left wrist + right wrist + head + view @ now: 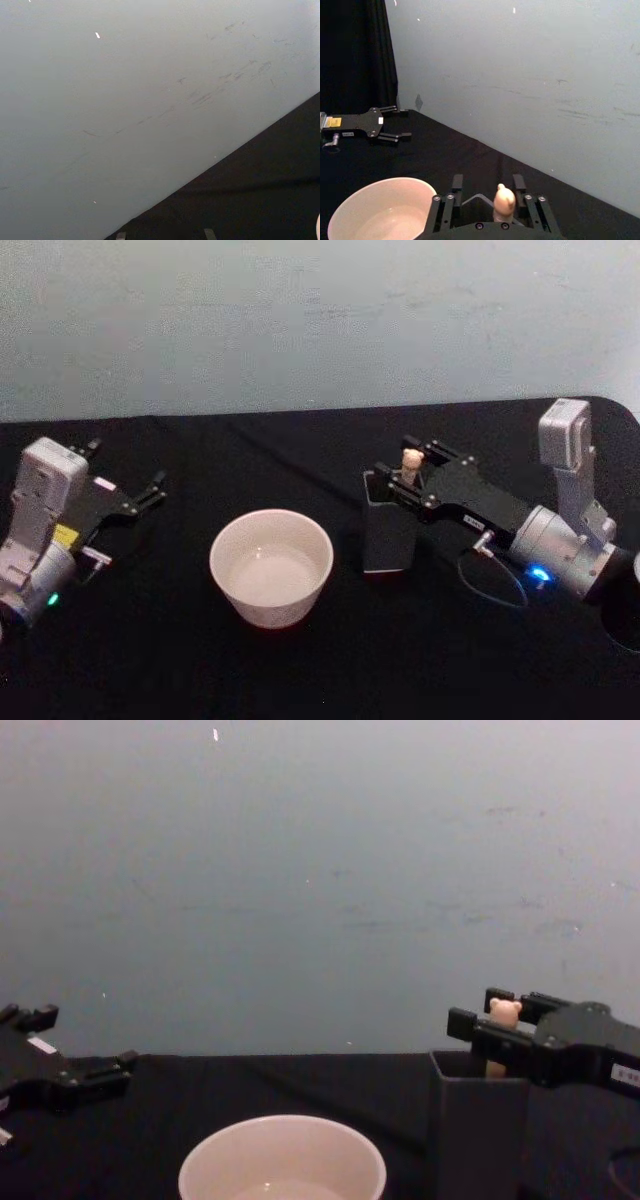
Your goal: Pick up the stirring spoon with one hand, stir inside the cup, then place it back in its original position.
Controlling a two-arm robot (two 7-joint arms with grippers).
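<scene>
The stirring spoon (pixel 410 462) stands upright in the tall dark grey holder (pixel 388 535), with its beige bear head (pixel 504 1011) poking above the rim. My right gripper (pixel 394 460) is open, one finger on each side of the bear head (pixel 504 201), and I see no contact. The spoon's bowl is hidden inside the holder (pixel 478 1130). The cream-white cup (pixel 271 565) sits just left of the holder and holds nothing solid. My left gripper (pixel 126 466) rests open near the table's left side, well away from the cup.
A black cloth (pixel 320 670) covers the table, and a pale grey wall (pixel 300 320) rises behind its far edge. A thin cable (pixel 490 585) hangs in a loop under my right wrist. Black cloth lies bare in front of the cup and between it and my left arm.
</scene>
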